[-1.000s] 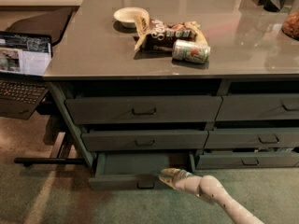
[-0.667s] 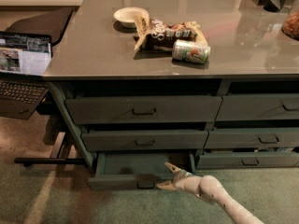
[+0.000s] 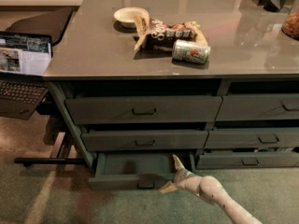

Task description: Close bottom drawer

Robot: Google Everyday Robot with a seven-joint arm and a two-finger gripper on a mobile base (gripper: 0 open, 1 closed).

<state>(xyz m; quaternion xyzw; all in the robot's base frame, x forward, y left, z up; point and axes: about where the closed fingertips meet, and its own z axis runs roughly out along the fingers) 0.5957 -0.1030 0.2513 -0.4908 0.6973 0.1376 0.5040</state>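
Bottom drawer (image 3: 122, 182) sits pulled out, lower centre of frame. Gripper (image 3: 167, 174) is at its front panel, right of the handle (image 3: 146, 185), fingers spread wide, holding nothing.

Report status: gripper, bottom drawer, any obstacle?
Gripper open, at right end of the drawer front. Bottom drawer pulled out, not closed yet. No obstacle visible inside.
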